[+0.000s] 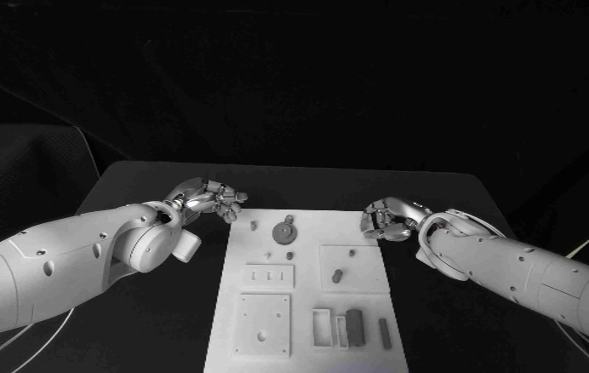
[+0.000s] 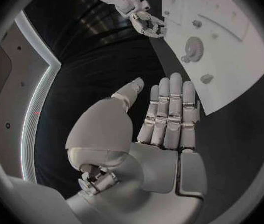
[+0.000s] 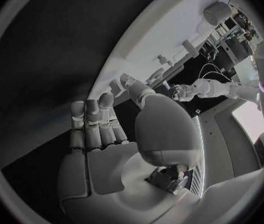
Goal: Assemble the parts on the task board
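Black desk [image 1: 147,186] and dark surroundings are seen, with the white board [image 1: 307,305] laid along the middle of the desk. Just off the board's far left corner the left hand [image 1: 208,198] is held; its fingers are seen straight and close together in the left wrist view, nothing being held. At the board's far right edge the right hand [image 1: 393,220] is placed, fingers bent towards the thumb and empty in the right wrist view. Between the two hands, on the board's far end, a round disc [image 1: 283,232] is seen, near both hands but touched by neither. Nearer the robot, small pegs [image 1: 338,276] and dark blocks [image 1: 355,327] lie on the board, well apart from the hands.
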Tool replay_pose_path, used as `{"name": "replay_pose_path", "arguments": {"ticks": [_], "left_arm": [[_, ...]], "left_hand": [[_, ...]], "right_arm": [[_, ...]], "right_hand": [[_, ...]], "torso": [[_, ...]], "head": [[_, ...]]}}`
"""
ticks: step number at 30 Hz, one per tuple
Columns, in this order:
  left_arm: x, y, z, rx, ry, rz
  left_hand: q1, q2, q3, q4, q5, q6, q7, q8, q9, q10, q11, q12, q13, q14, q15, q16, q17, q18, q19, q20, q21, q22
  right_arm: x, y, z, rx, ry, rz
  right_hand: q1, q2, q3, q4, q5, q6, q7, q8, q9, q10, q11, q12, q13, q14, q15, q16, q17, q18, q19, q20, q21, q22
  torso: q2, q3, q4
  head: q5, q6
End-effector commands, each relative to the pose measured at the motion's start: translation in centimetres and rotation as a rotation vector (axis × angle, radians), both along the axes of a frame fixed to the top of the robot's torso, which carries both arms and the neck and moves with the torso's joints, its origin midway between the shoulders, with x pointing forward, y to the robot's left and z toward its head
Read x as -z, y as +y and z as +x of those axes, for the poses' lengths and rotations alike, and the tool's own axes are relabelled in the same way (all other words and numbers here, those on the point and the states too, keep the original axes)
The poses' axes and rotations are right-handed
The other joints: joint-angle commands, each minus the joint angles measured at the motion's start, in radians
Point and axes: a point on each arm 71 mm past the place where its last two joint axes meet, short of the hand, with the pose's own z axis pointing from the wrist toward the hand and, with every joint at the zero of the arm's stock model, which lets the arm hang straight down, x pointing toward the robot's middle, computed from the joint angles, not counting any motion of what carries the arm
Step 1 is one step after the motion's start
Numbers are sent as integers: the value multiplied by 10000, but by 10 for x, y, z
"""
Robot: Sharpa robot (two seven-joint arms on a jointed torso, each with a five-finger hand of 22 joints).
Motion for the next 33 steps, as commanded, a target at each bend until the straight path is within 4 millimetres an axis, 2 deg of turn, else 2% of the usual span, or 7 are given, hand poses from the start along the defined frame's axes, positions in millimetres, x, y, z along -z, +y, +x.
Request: {"name": "replay_pose_path", "arguments": {"ticks": [1,12,28,33], "left_arm": [[-1,-2,-1,151,-57,-41],[-1,-2,-1,147,-39,-33],[-1,-1,-1,143,-3,-18],[-1,-1,-1,152,6,-18]], "left_hand": [[-20,-84,15,8,27,-31,-23,-53,-11,-74,10,-65,-11,45,-17,-60,10,185,80,-2,-59,-7],[-23,-86,14,9,27,-34,-22,-56,-12,-76,11,-68,-12,45,-17,-63,11,185,80,-1,-60,-8],[-27,-88,13,11,27,-39,-21,-62,-13,-79,12,-73,-13,45,-16,-66,14,185,80,0,-62,-9],[-28,-89,13,12,27,-41,-21,-63,-14,-79,13,-74,-13,45,-16,-67,15,184,80,1,-62,-9]], "right_arm": [[3,2,-1,-153,80,1],[4,3,-1,-188,121,16],[5,9,0,-192,64,133],[5,11,0,-225,112,142]], "right_hand": [[-18,132,21,58,-28,15,-32,51,9,-8,70,-28,-11,-58,-2,-11,-6,-204,-72,-27,-43,-11],[37,266,103,89,-24,107,-63,128,36,-6,75,-13,-23,-53,12,18,-3,-213,-61,-33,-25,-14],[50,336,152,117,-26,216,-72,200,65,0,77,1,-30,-39,20,47,1,-220,-47,-35,-4,-13],[48,358,165,129,-26,248,-69,220,74,7,76,9,-31,-29,21,59,3,-222,-39,-36,5,-12]], "torso": [[19,15,12],[11,24,-22],[4,27,-30],[0,23,-13]], "head": [[61,-13],[115,-63],[125,-85],[124,-90]]}}
